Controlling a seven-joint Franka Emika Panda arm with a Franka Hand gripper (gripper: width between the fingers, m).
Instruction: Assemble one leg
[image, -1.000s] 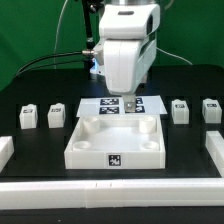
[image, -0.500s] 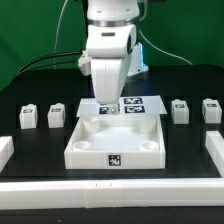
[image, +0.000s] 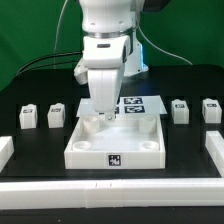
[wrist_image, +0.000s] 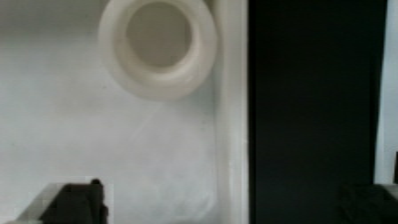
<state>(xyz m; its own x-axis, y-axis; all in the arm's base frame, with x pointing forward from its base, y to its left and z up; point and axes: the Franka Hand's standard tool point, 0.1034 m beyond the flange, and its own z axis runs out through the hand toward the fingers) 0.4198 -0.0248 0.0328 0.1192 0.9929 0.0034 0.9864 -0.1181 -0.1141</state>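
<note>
— What's the setting?
— A black worktop (image: 40, 160) with a green backdrop (image: 30, 40). A white tray (image: 80, 150) sits at frame centre.
— And the legs?
— One leg (image: 57, 114) and a second are at mid-left, and two more at mid-right, all outside the tray. The jaws are apart, above its back wall, to the right of the upper-left socket (wrist_image: 157, 45).

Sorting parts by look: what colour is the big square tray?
White tray, a black-and-white marker on its front wall; exterior view shows it best.
</note>
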